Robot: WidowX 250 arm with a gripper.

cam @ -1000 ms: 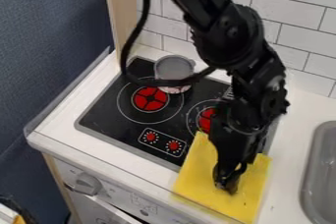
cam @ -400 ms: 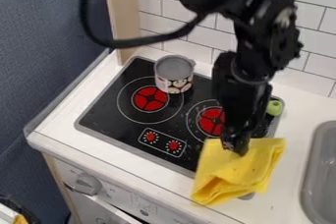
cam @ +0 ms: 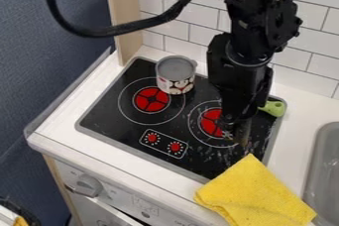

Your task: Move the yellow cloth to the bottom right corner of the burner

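Fuzzy matt yellow cloth (cam: 257,195); glossy, smooth black burner (cam: 109,116); rough-textured blue wall (cam: 49,36).

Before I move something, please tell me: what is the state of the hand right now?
Hand: not holding the yellow cloth; open.

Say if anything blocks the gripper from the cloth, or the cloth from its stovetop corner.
Nothing visible stands between the gripper and the yellow cloth, nor between the cloth and the bottom right corner of the stovetop, a corner it appears to cover.
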